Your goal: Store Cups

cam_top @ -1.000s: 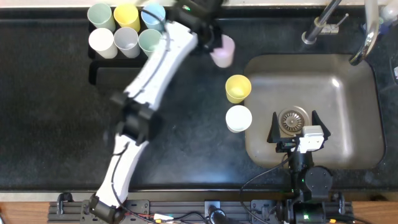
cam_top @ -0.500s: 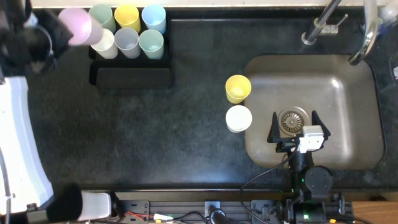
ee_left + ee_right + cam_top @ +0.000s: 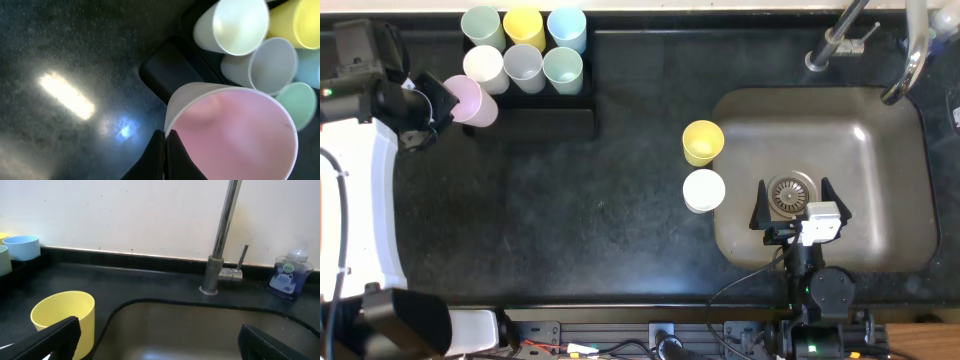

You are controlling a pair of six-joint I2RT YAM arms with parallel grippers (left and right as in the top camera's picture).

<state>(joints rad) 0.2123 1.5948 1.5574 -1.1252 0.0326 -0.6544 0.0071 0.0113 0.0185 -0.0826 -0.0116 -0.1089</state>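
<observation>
While the right end effector [image 3: 793, 207] hangs over the sink [image 3: 880, 230] at the near right, its fingers spread wide with nothing between them, a white cup [image 3: 703, 190] stands upright on the bench [image 3: 620, 250] just beside the sink's left rim. A yellow cup [image 3: 702, 142] stands just beyond it, almost touching it, also mouth up. Farther off at the far left, the left end effector [image 3: 432, 100] is closed on the wall of a pink cup [image 3: 472, 100], pinching it at the rim and holding it tilted. That cup hangs at the left end of a black rack [image 3: 535, 122]. Six cups stand upright in the rack in two rows of three, among them a grey cup [image 3: 523, 66] in the middle of the nearer row and a blue cup [image 3: 566, 22] at the far right. A tap [image 3: 835, 40] rises behind the sink, with a soap bottle [image 3: 287, 277] to its right.
</observation>
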